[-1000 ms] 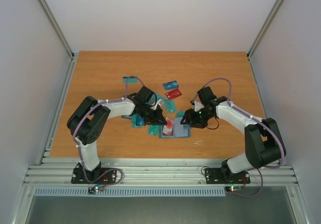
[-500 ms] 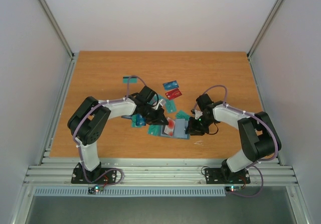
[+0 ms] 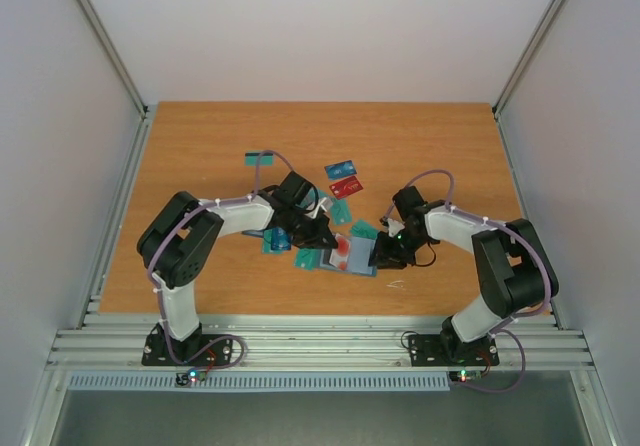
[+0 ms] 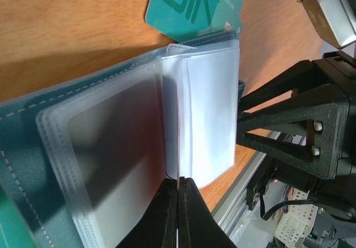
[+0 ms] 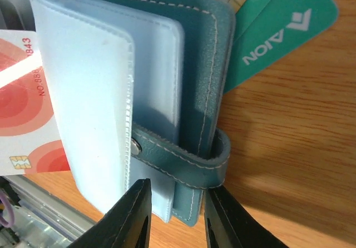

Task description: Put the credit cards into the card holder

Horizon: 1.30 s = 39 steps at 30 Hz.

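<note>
Right wrist — red card (image 5: 22,92) in holder (image 5: 206,53)

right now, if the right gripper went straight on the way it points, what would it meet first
Most likely the teal stitched card holder: its snap strap and cover edge lie directly ahead of the right gripper, though the gap is unclear.

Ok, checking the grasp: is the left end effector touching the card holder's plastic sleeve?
Not touching. The left wrist view shows the left end effector pinching the edge of a red-and-white card.
</note>
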{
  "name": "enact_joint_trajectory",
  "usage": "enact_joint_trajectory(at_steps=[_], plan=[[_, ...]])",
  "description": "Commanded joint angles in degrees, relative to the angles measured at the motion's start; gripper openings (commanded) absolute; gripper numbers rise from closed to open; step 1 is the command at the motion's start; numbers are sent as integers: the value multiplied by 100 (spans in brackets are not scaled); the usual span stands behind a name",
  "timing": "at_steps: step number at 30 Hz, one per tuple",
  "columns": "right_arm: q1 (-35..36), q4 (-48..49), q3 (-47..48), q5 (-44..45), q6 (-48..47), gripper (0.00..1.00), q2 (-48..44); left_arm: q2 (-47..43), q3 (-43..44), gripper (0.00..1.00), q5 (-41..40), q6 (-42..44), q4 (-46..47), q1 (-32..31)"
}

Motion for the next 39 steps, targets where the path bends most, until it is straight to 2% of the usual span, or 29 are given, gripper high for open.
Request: enact_joint_trajectory(at_steps=[1, 28, 39], plan=[[0, 175, -61, 194, -170, 29, 320, 204, 129, 0, 24, -104, 425, -75], [0, 118, 153, -76, -290, 26, 849, 666, 395, 0, -77, -65, 687, -100], [1, 87, 208, -118, -298, 26, 1006, 697, 295, 0, -95, -310, 872, -81]])
